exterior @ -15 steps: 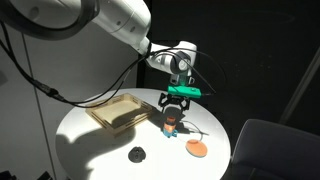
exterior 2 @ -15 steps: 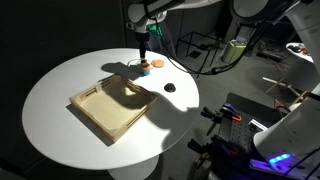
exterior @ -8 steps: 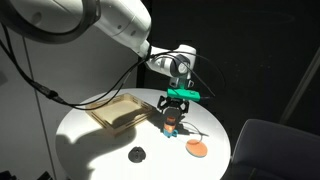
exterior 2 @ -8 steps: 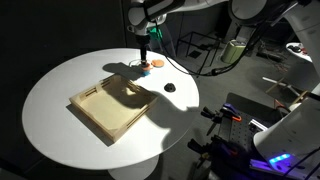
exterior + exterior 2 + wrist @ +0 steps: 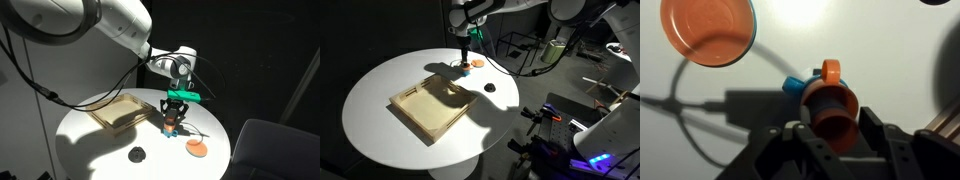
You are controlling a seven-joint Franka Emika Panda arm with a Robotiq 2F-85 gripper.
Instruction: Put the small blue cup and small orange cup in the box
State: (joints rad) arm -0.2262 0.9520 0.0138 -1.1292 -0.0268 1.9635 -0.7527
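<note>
The small orange cup stands mouth-up in the small blue cup on the round white table. In the wrist view the small blue cup sits under it, its handle at 10 o'clock. The gripper straddles the orange cup, jaws partly apart at 9 and 3 o'clock; whether they press it cannot be told. The cup looks light, stiff and smooth, so a mid-wall pinch suits. In an exterior view the shallow tan wooden box lies at 7 o'clock.

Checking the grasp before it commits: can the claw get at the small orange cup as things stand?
Probably yes: in the wrist view the small orange cup sits between the fingers of the claw, nothing over it. The small blue cup is under the orange one.
</note>
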